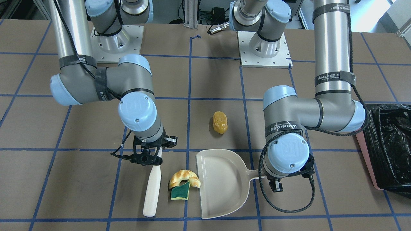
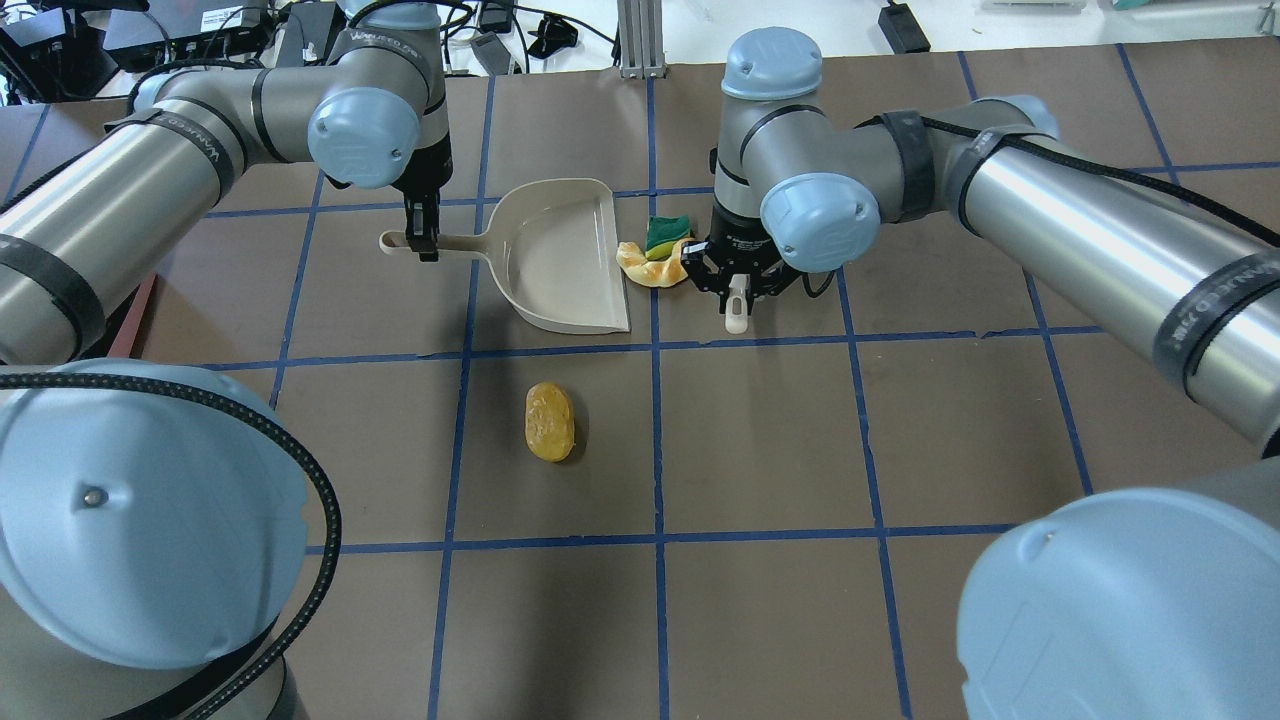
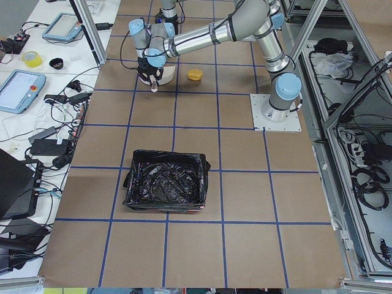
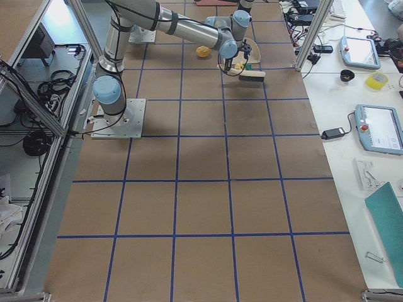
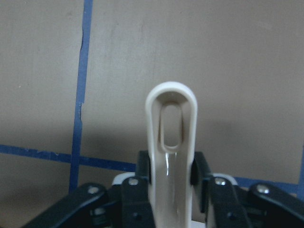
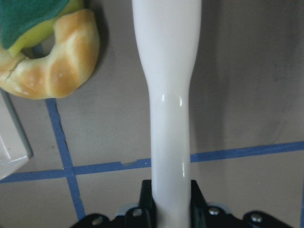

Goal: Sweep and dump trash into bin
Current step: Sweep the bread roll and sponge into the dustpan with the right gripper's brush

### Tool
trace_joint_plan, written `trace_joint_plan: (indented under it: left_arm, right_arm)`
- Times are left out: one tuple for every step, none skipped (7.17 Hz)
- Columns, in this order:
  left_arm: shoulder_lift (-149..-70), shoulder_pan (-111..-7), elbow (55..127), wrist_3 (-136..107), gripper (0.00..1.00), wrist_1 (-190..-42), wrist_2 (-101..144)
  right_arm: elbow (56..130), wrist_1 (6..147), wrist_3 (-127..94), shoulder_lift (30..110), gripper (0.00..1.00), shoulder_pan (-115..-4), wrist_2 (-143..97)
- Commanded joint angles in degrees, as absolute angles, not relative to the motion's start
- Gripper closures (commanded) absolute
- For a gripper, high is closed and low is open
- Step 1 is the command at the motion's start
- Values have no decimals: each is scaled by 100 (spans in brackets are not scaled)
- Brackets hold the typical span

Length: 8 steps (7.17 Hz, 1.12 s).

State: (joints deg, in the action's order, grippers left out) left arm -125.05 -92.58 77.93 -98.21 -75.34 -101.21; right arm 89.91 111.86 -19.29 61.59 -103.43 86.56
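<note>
Bench [image 1: 221,80]: brown surface, gridded with blue tape lines [image 1: 189,106].

Left tool [image 2: 424,238]: narrow, clamped from above on the looped handle of the beige dustpan [image 1: 221,183]. Fingers pressed against both sides of the handle just behind its hanging slot, as seen from the left wrist.

Dustpan: flat on the bench, open lip turned toward the right arm's side.

Right tool [image 1: 151,157]: narrow, closed on the slim neck of the beige brush [image 1: 152,189]. Brush laid lengthwise beside the paired trash pieces, on the side away from the dustpan, touching neither. Dark bristles visible only in the right-side view.

Trash, item 1: golden-brown croissant-like piece [image 1: 183,177], curved, one tip touching or just beside the dustpan's lip; exact contact not clear.

Trash, item 2: green sponge scrap [image 1: 179,193] with yellow edge, tucked into the curve of the croissant-like piece and in contact with it.

Trash, item 3: yellow-orange lumpy oval [image 1: 220,122], alone on the bench on the robot's side of the dustpan, well apart from the other two pieces and from both tools.

Bin [image 1: 388,144]: pink-sided, lined with a crinkled glossy black bag, at the bench end on the robot's left, apart from the dustpan.
</note>
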Motion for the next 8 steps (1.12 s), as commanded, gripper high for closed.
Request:
trace_joint_plan:
  left_arm:
    - [-12463, -9386, 7796, -9844, 100, -7532, -10099]
    - [-12445, -9456, 7778, -9852, 100, -7532, -10107]
    - [-12428, -9501, 7770, -9861, 100, -7532, -10116]
    - [-12445, -9527, 7770, -9870, 100, -7532, -10099]
    - [-12471, -9536, 7770, -9896, 100, -7497, -10073]
    - [-12515, -9536, 7804, -9801, 100, -7462, -9907]
    - [-12542, -9536, 7831, -9191, 100, -7340, -9705]
    - [-12533, -9527, 7892, -8793, 100, -7095, -9172]
  right_arm:
    - [8991, 11197, -2057, 6117, 100, -10625, 8613]
    - [9000, 11206, -2144, 6126, 100, -10809, 8613]
    - [9009, 11215, -2388, 6074, 100, -11011, 8613]
    - [9009, 11224, -2469, 6065, 100, -11074, 8317]
    - [8965, 11232, -2609, 6073, 100, -11144, 8167]
    - [8921, 11285, -2741, 6091, 100, -11284, 8156]
    - [8851, 11242, -2960, 6108, 100, -11372, 8165]
    - [8824, 11154, -2927, 6169, 100, -11364, 8269]
